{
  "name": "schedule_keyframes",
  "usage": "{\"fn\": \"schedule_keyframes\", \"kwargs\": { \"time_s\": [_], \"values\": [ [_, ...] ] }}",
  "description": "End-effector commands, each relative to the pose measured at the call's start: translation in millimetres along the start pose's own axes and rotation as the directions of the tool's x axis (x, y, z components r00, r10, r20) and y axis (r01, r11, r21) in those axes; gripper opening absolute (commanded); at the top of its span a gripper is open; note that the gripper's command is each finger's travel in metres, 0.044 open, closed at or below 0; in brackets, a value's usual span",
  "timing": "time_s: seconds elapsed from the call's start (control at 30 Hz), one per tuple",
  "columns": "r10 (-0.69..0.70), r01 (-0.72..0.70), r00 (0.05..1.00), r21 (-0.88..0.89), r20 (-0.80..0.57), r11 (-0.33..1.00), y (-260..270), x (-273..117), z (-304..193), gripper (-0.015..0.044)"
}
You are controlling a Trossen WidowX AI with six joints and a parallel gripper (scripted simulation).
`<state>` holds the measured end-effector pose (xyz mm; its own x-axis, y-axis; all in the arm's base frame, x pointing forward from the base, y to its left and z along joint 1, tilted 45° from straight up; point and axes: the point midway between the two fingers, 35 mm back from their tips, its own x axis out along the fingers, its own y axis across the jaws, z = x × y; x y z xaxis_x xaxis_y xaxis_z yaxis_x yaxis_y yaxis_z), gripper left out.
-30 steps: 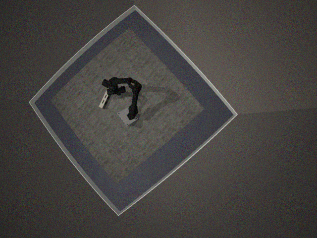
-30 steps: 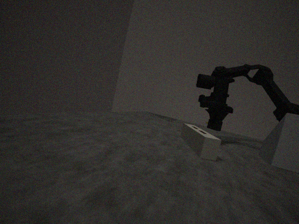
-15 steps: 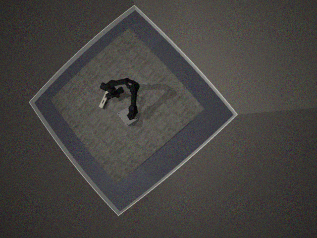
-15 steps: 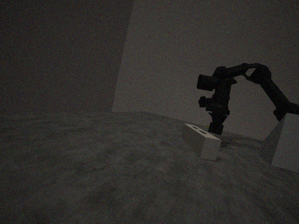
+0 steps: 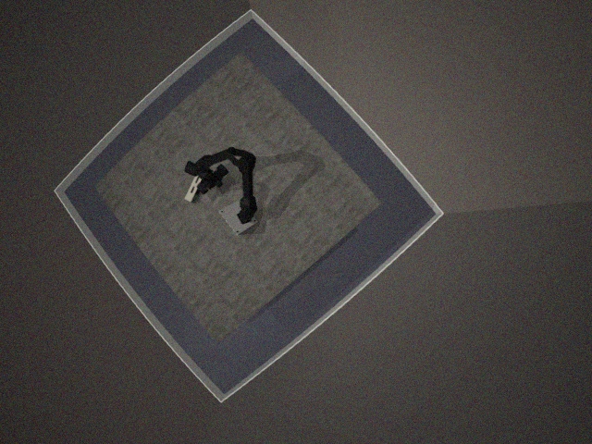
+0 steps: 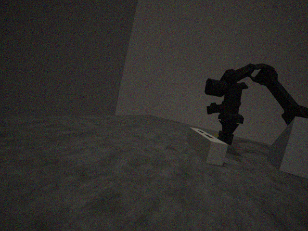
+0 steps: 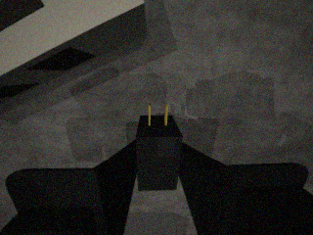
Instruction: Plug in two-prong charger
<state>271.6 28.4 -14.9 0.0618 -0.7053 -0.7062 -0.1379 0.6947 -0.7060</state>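
The black charger [image 7: 157, 164] shows in the wrist view with two thin yellow prongs standing out from its far end. My gripper [image 7: 156, 143] [image 6: 225, 138] [image 5: 203, 188] is shut on it, one finger on each side. The cream power strip [image 5: 190, 195] [image 6: 215, 153] [image 7: 73, 20] lies on the floor, with two dark outlets on its top in the top and exterior views. In the exterior view, the gripper is low behind the strip, and a bit of yellow shows beside the fingers. In the wrist view, the strip is at the upper left, apart from the prongs. The prong tips are not inside any outlet.
The pale base block [image 5: 235, 220] [image 6: 294, 149] under the arm stands near the strip. A pale border [image 5: 329, 87] surrounds the dark blue band and textured mat in the top view. Arm shadows cross the surface, and the views are dim.
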Motion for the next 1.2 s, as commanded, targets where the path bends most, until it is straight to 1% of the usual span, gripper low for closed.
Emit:
{"fn": "schedule_keyframes", "kwargs": {
  "time_s": [0.0, 0.47, 1.17],
  "values": [
    [-0.005, 0.004, 1.000, -0.090, -0.006, 0.996, 8.2, 5.1, -6.1, 0.0000],
    [-0.024, 0.021, 1.000, -0.351, -0.006, 0.936, 29.7, 18.8, -19.4, 0.0000],
    [-0.025, 0.022, 1.000, -0.369, -0.005, 0.929, 39.4, 17.7, -1.2, 0.0000]
  ]
}}
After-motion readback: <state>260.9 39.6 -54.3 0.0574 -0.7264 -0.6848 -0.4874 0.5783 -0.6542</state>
